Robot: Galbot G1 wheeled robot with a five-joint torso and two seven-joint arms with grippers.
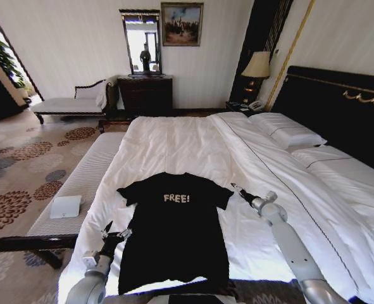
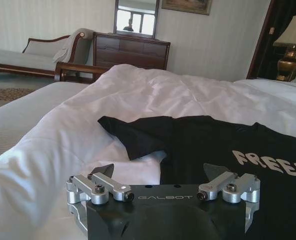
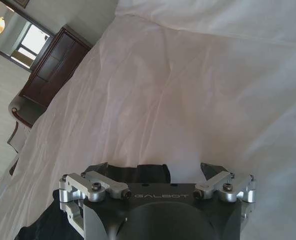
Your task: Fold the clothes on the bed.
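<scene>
Clearly the black short-sleeved T-shirt of soft fabric with white "FREE!" lettering (image 1: 174,234) lies spread flat, chest up, on the near part of the large double bed with white sheets and a dark headboard (image 1: 193,142), its collar pointing toward the far end and its hem toward the robot. I judge it light and limp: it will drape and sag the moment it is lifted, and thin cloth can slip out of a shallow pinch. The sensible places to take hold look like the sleeve edges or shoulder seams, or the hem corners, where a single layer can be nipped off the duvet.

The left tool (image 1: 116,234) hovers just beside the shirt's left side edge, below the left sleeve; in the left wrist view its fingers (image 2: 102,186) stand spread wide and hold nothing, with the sleeve and lettering just ahead of them. The right tool (image 1: 240,191) sits near the right sleeve's tip, just off the cloth; its fingers (image 3: 101,184) are likewise apart and empty, with black fabric right beneath them.
</scene>
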